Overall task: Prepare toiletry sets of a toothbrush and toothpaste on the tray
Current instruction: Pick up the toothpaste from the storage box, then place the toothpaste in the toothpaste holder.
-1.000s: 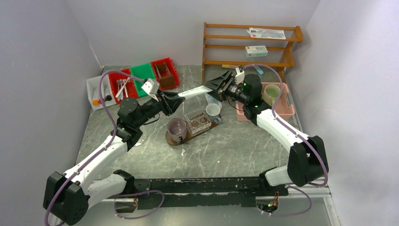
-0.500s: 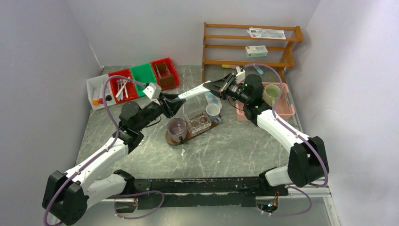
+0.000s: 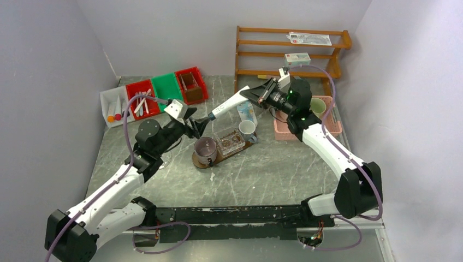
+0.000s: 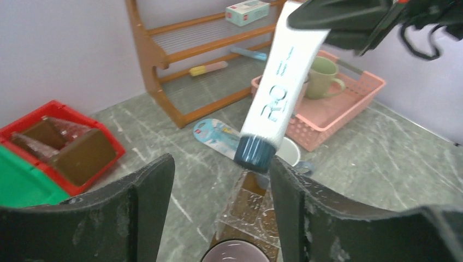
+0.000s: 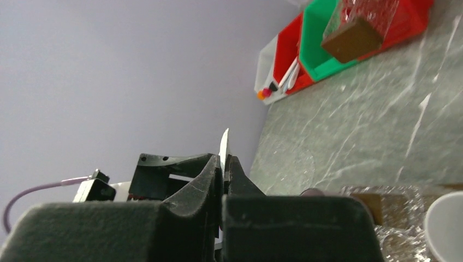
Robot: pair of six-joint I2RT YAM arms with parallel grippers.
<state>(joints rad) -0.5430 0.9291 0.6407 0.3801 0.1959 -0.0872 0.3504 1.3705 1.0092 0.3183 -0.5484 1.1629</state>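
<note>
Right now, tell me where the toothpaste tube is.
Top view: the toothpaste tube hangs mid-air at centre, pinched by the right gripper, its cap near the open left gripper and the white mug.

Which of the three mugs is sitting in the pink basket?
The pale green mug, in the pink basket beside the shelf. The purple mug and white mug stand at the ends of the tray.

Plain lilac-grey walls close the space on three sides: a back wall [image 3: 174, 33] across the top of the overhead view, a left wall [image 3: 43, 82] and a right wall [image 3: 404, 82] down the frame edges. The bench [image 3: 262, 174] is grey with white veins, like stone, evenly lit, with soft shadows. A brown wooden shelf rack [image 3: 262, 29] stands at the upper right, against the back wall.
</note>
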